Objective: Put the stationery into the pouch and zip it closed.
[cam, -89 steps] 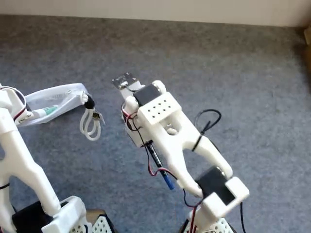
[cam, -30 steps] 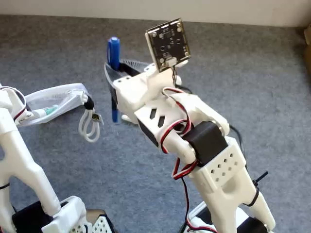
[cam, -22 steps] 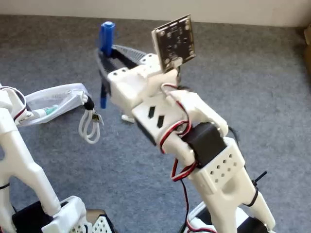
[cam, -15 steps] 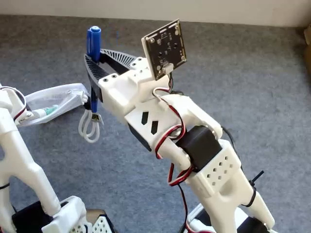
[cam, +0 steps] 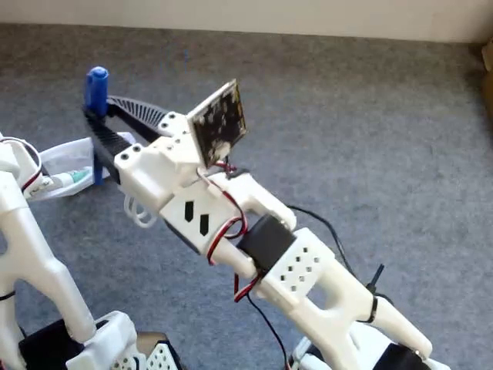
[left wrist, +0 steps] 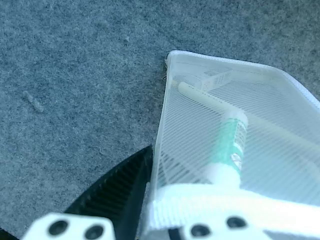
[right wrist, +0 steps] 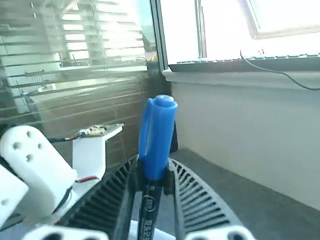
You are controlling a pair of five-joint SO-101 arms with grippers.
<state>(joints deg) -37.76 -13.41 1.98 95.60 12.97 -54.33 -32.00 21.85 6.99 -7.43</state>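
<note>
Clamping the blue pen (cam: pixel 96 86) upright, the right gripper (cam: pixel 98 127) hangs above the pouch (cam: pixel 71 158) end; the left gripper (left wrist: pixel 151 202) pinches its rim; grey carpet (cam: pixel 362 123) spreads wide rightward.

Two arms, the left arm (cam: pixel 31 247) and the right arm (cam: pixel 308 270), one mesh pouch (cam: pixel 58 158), one blue-capped pen (cam: pixel 95 89), one green-and-white pen (left wrist: pixel 227 150) inside.

Grey short-pile carpet (cam: pixel 370 116) covers the floor under and around the right gripper (right wrist: pixel 151 175), ending at a pale wall strip (cam: pixel 308 17) beyond it. Behind that gripper a bright window (right wrist: pixel 225 25) sits over a sill (right wrist: pixel 240 67) and a pale wall (right wrist: pixel 240 135). Sunlit slatted blinds (right wrist: pixel 65 65) hang beside the window.
</note>
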